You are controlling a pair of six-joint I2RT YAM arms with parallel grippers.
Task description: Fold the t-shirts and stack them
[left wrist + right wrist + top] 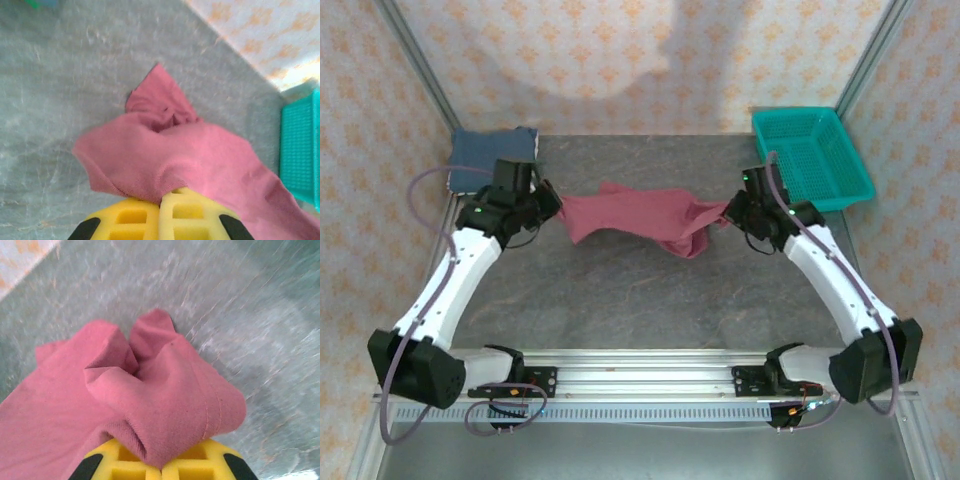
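Maroon t-shirt (635,215) hangs stretched between left claw (553,205) and right claw (728,212), each clenched on one end above the tabletop (620,300); blue t-shirt (492,157) lies folded far left. Even tension and level lowering should spread it flat.

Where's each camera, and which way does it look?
Top: high up behind, facing down: table, left arm, right arm, maroon shirt, blue shirt.
Left wrist: on left arm, facing the table; left gripper shut on maroon shirt.
Right wrist: on right arm, facing the table; right gripper shut on maroon shirt.
Shared: all three show the maroon shirt.
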